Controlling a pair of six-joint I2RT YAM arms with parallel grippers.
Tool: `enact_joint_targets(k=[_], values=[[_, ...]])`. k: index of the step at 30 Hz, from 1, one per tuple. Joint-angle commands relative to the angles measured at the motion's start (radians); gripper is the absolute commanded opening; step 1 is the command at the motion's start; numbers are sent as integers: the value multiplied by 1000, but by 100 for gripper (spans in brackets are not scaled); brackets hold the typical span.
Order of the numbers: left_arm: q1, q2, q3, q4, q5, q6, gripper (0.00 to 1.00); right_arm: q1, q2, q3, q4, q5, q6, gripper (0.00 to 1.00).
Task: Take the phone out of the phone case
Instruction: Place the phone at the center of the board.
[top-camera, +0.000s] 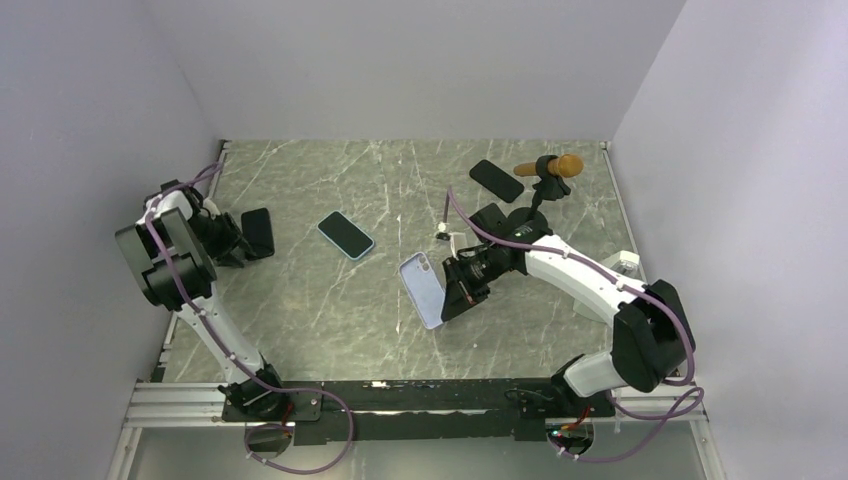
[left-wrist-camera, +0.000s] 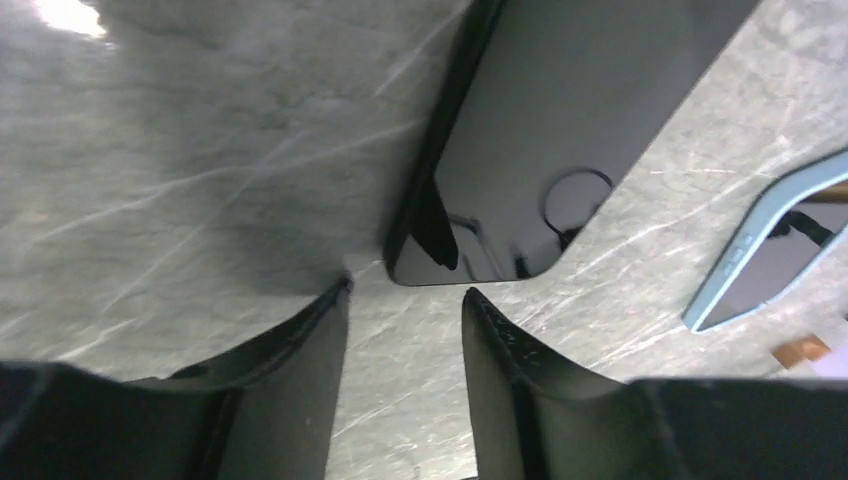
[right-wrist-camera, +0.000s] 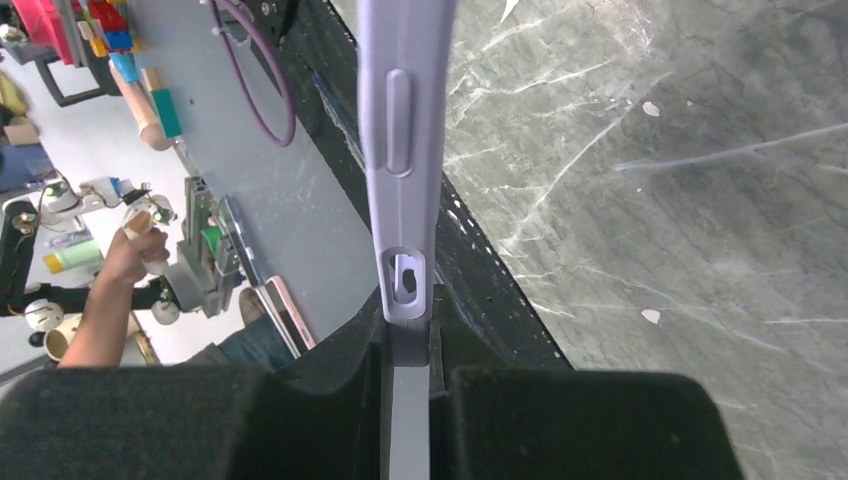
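Observation:
My right gripper (top-camera: 457, 287) is shut on the edge of a lavender phone case (top-camera: 422, 290) and holds it tilted above the middle of the table, open inner side up with the camera cutout showing. In the right wrist view the case (right-wrist-camera: 405, 120) stands edge-on between the jaws of the gripper (right-wrist-camera: 408, 330); no phone is inside. My left gripper (top-camera: 236, 246) is open and empty at the left. Its fingertips (left-wrist-camera: 405, 292) sit just short of the corner of a bare black phone (left-wrist-camera: 560, 130) lying flat on the table.
A phone in a light blue case (top-camera: 345, 234) lies left of centre; it also shows in the left wrist view (left-wrist-camera: 770, 255). The black phone by my left gripper (top-camera: 258, 232) lies at the left. Another black phone (top-camera: 496, 180) and an orange-headed tool on a stand (top-camera: 555, 167) are at the back right. White walls enclose the table.

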Motion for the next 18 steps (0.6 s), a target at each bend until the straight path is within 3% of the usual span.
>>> enact_joint_targets(k=[1, 5, 8, 14, 18], values=[[1, 13, 80, -92, -186, 13, 55, -2, 17, 5, 59, -69, 30, 0], [0, -39, 120, -140, -253, -21, 64, 2, 93, -20, 94, -114, 97, 0], [-11, -128, 95, -148, -276, -73, 93, 3, 133, -79, 194, -156, 192, 0], [-164, -399, -119, -68, -136, -152, 98, 76, 177, -141, 353, -110, 353, 0], [-328, -628, -363, 113, 15, -302, 99, 136, 186, -183, 391, -51, 401, 0]])
